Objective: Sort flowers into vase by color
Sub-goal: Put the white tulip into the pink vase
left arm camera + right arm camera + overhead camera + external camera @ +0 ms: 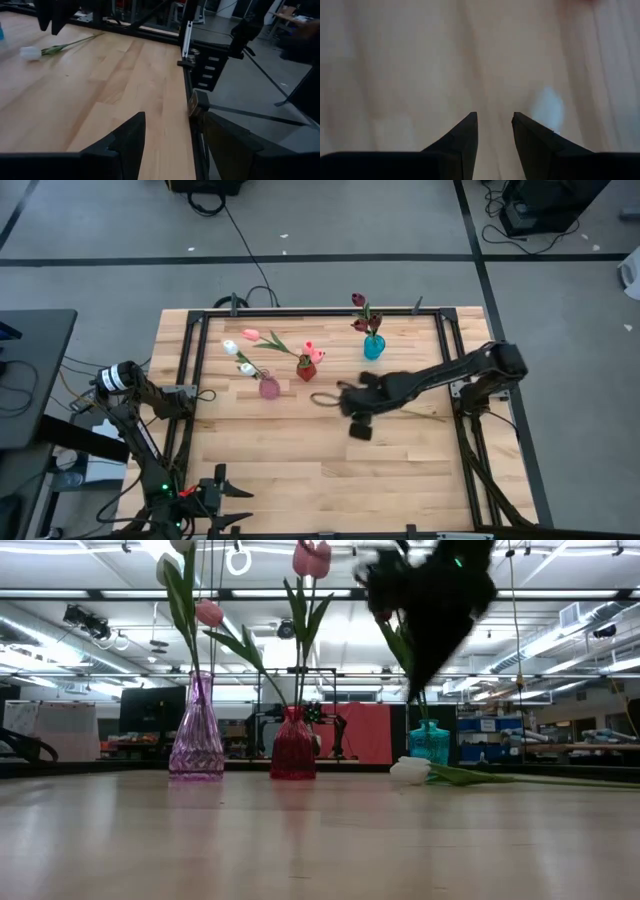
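A white tulip [410,770] lies flat on the table, its green stem [520,778] running toward the right edge; the left wrist view shows it as the far tulip [31,52]. My right gripper [495,120] hovers above its head [547,107], open and pointing down, seen also from overhead [335,398]. The purple vase [269,387] holds white tulips. Pink tulips stand in the red vase [306,370], maroon ones in the teal vase [373,346]. My left gripper [167,135] waits open at the near left corner [225,490].
The three vases stand in a row across the middle of the table, toward its far side. A black frame rail [455,370] runs along the table's right side, and another [185,380] along the left. Bare wood [300,470] lies between the vases and the near edge.
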Controlling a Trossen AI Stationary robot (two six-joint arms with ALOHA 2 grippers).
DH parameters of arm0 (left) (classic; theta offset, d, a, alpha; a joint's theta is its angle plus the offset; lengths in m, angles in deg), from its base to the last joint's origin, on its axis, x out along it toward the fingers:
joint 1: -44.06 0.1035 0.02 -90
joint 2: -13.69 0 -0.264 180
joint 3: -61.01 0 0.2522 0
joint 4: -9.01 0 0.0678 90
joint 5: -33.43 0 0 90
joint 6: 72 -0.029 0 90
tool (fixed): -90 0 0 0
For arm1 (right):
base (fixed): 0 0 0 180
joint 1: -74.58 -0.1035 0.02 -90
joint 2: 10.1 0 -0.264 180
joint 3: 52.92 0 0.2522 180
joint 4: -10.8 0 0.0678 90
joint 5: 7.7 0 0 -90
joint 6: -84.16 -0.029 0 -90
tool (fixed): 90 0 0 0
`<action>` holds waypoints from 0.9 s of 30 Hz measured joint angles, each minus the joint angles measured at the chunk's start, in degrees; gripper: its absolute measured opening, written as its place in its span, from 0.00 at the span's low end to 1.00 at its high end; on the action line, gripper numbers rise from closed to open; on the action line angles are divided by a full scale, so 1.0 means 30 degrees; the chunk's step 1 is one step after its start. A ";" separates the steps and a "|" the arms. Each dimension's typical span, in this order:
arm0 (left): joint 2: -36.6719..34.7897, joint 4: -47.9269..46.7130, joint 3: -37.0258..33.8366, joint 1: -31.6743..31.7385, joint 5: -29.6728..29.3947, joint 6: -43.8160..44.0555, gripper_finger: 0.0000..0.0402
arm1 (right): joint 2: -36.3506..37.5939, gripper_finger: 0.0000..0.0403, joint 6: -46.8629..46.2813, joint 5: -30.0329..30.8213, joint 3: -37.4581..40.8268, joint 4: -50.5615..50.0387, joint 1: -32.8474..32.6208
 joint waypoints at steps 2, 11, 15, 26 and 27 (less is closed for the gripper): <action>0.0002 -0.0064 0.0000 0.0000 -0.0004 0.0000 0.51 | 0.0936 0.33 -0.1262 -0.0707 0.1435 -0.0827 0.0602; 0.0002 -0.0468 0.0000 0.0409 -0.0039 -0.0555 0.51 | 0.3058 0.33 -0.3573 -0.2413 0.6785 -0.1029 0.2581; 0.0001 -0.0668 0.0000 0.0430 -0.0037 -0.0568 0.51 | 0.3050 0.33 -0.3201 -0.2781 0.7834 -0.0580 0.2743; 0.0002 -0.0661 0.0000 0.0429 -0.0051 -0.0565 0.51 | 0.3043 0.27 -0.2524 -0.2204 0.8888 0.1751 0.2750; 0.0000 -0.0656 0.0000 0.0423 -0.0051 -0.0563 0.51 | 0.3043 0.26 -0.2524 -0.2184 0.8978 0.1853 0.2750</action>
